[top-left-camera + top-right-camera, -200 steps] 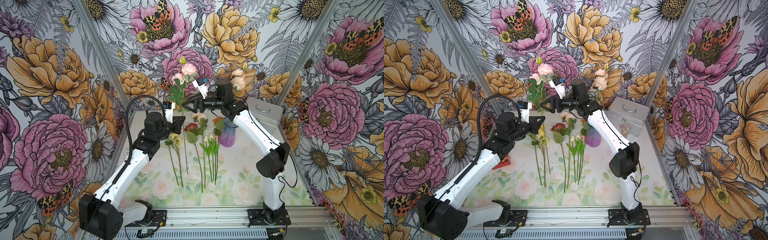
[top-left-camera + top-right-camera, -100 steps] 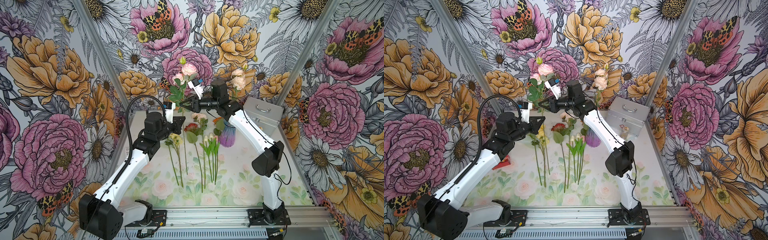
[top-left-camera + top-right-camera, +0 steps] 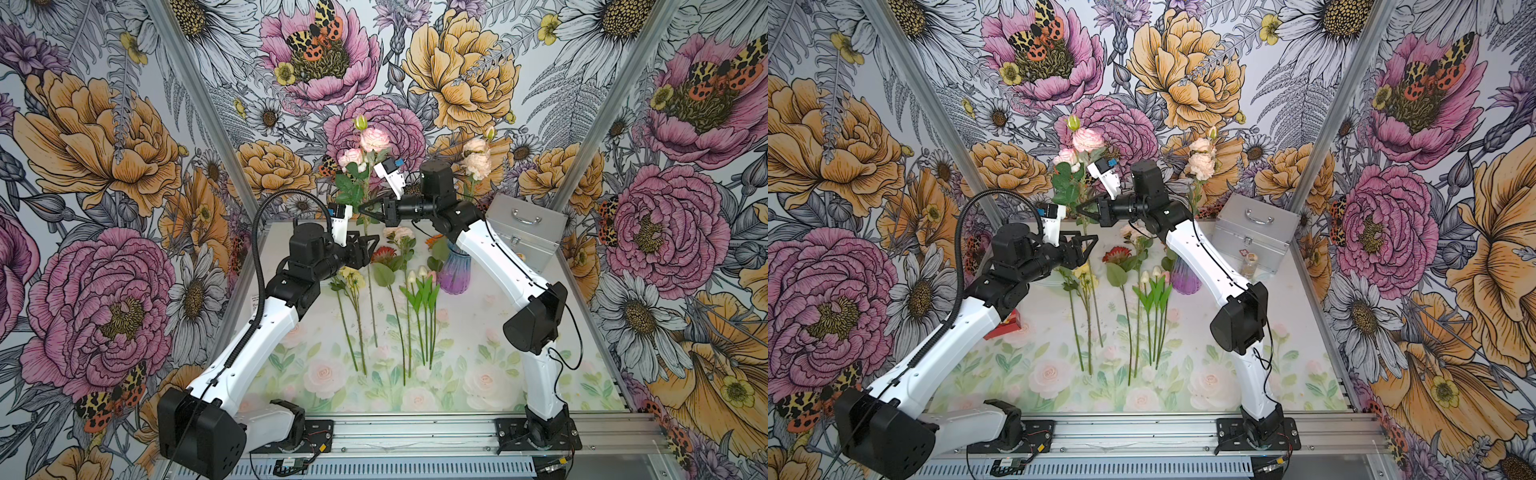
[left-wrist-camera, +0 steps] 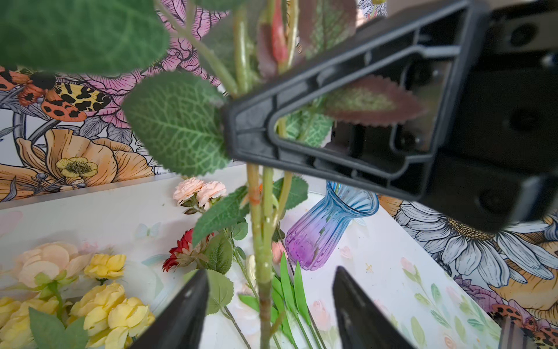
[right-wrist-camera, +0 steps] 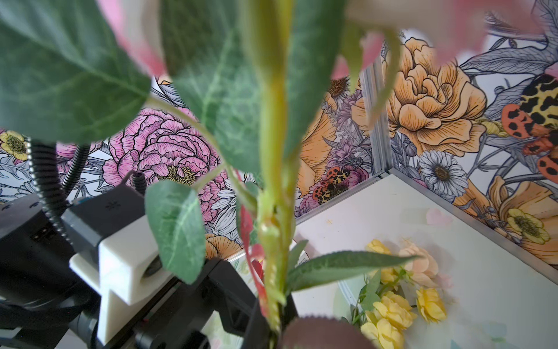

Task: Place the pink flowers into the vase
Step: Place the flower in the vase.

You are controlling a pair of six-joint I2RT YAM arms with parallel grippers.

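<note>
One stem of the pink flowers (image 3: pixel 373 139) is clamped upright in the closed right gripper (image 3: pixel 364 209). The left gripper (image 4: pixel 270 272) stands open around it (lower down). The vase (image 3: pixel 454 275) is partly hidden behind the right arm (image 3: pixel 498 253).

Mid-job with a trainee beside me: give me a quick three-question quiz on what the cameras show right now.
1. True or false: the left gripper is clamped on the raised pink flower stem.
2. Which gripper holds that stem? A) left B) right gripper C) neither
3. Fill in: one pale pink stem already stands in the ribbed blue-to-purple ____.
Key: 1 false, its jaws stand open around the stem, below the grip; 2 B; 3 vase.
</note>
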